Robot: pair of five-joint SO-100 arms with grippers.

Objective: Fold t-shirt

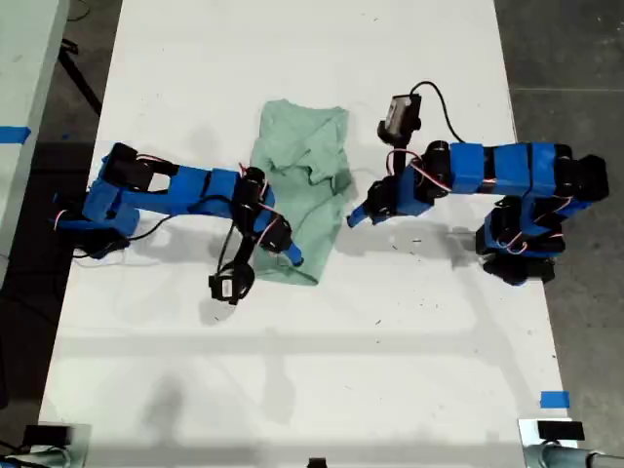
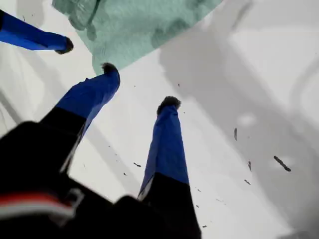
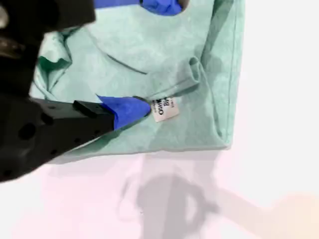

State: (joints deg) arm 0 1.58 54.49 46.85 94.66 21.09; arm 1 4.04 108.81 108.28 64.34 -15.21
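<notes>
Folded t-shirt [image 1: 297, 185] (white tag showing) between two tools

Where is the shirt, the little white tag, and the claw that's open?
t-shirt [image 1: 297, 166]: exterior view, middle of the cloth.
tag [image 3: 165, 109]: second wrist view, its printed face.
my first gripper [image 2: 139, 84]: first wrist view, between its open fingertips.

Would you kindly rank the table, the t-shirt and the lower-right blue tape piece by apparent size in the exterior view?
Largest to smallest:
1. table
2. t-shirt
3. blue tape piece
No two look alike.

t-shirt [image 1: 297, 185] | pale mint green | folded narrow, rumpled | table centre
</notes>
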